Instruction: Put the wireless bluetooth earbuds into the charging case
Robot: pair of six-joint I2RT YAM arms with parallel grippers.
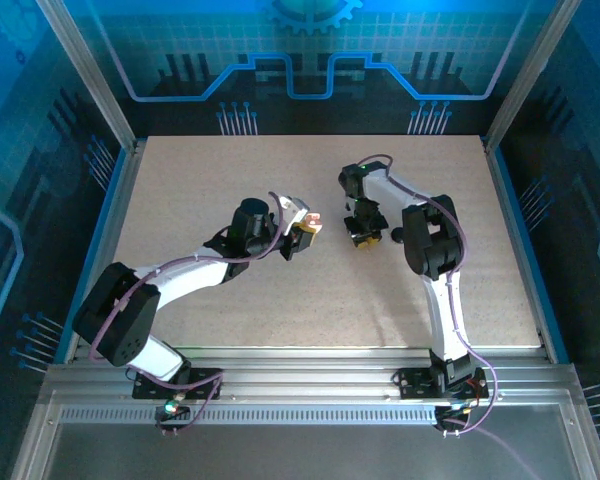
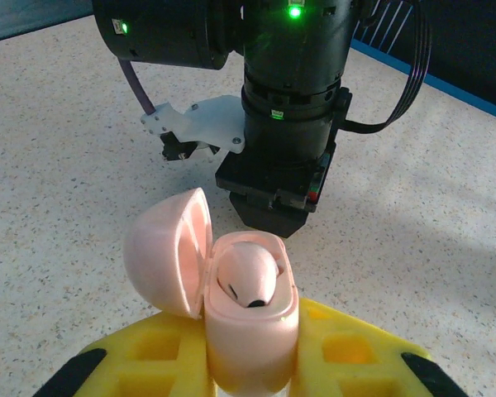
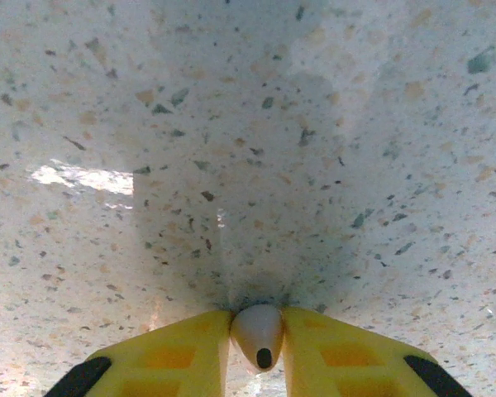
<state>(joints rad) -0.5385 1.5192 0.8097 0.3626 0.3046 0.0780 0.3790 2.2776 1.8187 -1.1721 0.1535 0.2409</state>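
Note:
My left gripper (image 2: 252,351) is shut on the pink charging case (image 2: 252,331), which stands upright between the yellow fingers (image 2: 355,351). Its lid (image 2: 165,248) is swung open to the left. One pale earbud (image 2: 248,277) sits in the case's well. My right gripper (image 3: 257,343) is shut on a second pale earbud (image 3: 257,331) with a black dot at its end, pointing down close over the table. From above, the left gripper (image 1: 303,232) and the right gripper (image 1: 366,234) face each other near mid-table, a short gap apart.
The right arm's black wrist (image 2: 285,124) hangs just beyond the open case in the left wrist view. The speckled table (image 1: 280,290) is bounded by blue walls and metal posts (image 1: 90,80). Both arm bases sit on the rail (image 1: 300,385) at the near edge.

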